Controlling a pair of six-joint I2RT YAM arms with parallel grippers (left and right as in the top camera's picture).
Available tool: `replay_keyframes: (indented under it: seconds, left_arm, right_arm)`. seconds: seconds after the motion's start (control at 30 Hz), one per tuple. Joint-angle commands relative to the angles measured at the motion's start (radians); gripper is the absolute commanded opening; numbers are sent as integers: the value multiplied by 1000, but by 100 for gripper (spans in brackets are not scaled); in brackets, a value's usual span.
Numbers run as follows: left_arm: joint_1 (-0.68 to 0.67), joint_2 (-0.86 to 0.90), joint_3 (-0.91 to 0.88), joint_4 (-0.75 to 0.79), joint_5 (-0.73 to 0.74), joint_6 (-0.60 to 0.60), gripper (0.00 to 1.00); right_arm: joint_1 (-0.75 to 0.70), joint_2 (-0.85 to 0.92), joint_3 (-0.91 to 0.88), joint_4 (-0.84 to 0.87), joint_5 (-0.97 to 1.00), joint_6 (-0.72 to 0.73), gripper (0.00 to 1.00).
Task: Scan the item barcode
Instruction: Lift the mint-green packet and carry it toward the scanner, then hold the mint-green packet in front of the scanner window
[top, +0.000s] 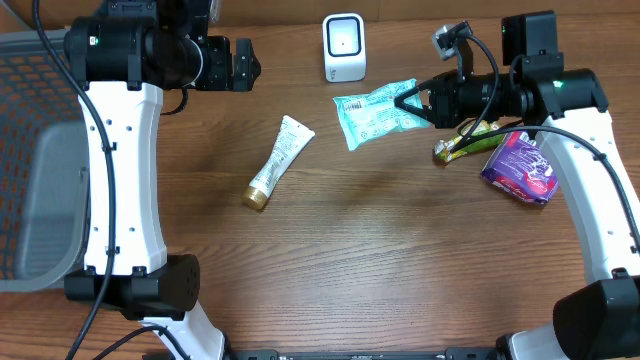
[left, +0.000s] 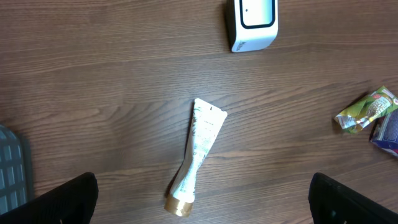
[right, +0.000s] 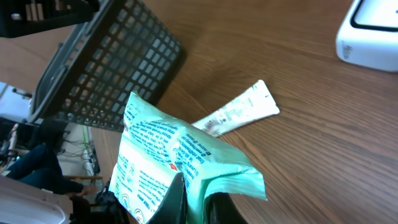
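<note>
Presenting the goods: the robot's right hand (top: 408, 101) is clamped shut on the crimped end of a mint-green printed packet (top: 372, 116). It holds the packet clear of the wooden counter (top: 380, 250), just in front of the white barcode scanner (top: 344, 47) at the far edge. Seen from above, the packet lies roughly flat with its printed face up. A small dark patch at the corner nearest the scanner may be the barcode, though it is too small to be sure.

The left hand (top: 240, 65) hangs over the far-left side of the counter, jaws spread wide and holding nothing. Below it a white tube with a gold cap (top: 277, 160) lies on the wood. A green-and-yellow snack wrapper (top: 465, 145) and a purple pouch (top: 520, 167) lie beneath the right arm, and a grey mesh basket (top: 30, 200) stands at the left edge.

The step in hand appears to be the scan itself: the packet is picked and brought to the reader, but not yet squarely shown to it. The next move likely calls for a wrist turn that tips the code toward the scanner's front window. It also calls for a short advance to close the gap, with the grip kept firm so the limp film does not fold over the code.
</note>
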Motion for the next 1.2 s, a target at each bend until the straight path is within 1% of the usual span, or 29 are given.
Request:
replay_keyframes:
  seconds: [0.0,0.1,0.13,0.23,0.33,0.37,0.4,0.43,0.5,0.57,0.67,0.73,0.77,0.9,1.0,1.1,1.17]
  left_arm:
    - [-8,-5,16,0,8,-17,100]
    - [-8,-5,16,0,8,-17,100]
    - [-8,-5,16,0,8,-17,100]
    - [-8,-5,16,0,8,-17,100]
    - [-8,-5,16,0,8,-17,100]
    - [-8,-5,16,0,8,-17,100]
    - [-8,-5,16,0,8,-17,100]
    - [-8,-5,16,0,8,-17,100]
    - [-8,-5,16,0,8,-17,100]
    - [-8,-5,16,0,8,-17,100]
    - [-8,-5,16,0,8,-17,100]
    - [-8,-5,16,0,8,-17,100]
    - [-8,-5,16,0,8,-17,100]
    - [-8,-5,16,0,8,-17,100]
    - [-8,-5,16,0,8,-17,100]
    - [-8,-5,16,0,8,-17,100]
    - [-8,-5,16,0,8,-17,100]
  right_arm:
    - [2,-35,14,-9,23,19,4]
    - [2,-37,14,-16,26,27,4]
    - [3,-37,14,-15,44,50,4]
    - [30,-37,14,1,247,181,4]
    - [98,-35,14,33,533,277,3]
    - [136,-33,14,51,671,301,3]
    - [166,-30,14,68,772,307,4]
    - [237,-13,14,115,987,305,3]
    - [310,24,14,193,1245,289,4]
    - [348,64,14,268,1402,257,4]
    - [392,154,14,452,1650,138,4]
    - [402,217,14,600,1748,-16,4]
    - [404,255,14,695,1759,-163,4]
    - [403,370,14,957,1751,-662,4]
    - [404,438,14,1157,1712,-924,4]
    - [404,480,14,1302,1642,-1042,4]
    - [404,499,14,1354,1596,-1079,4]
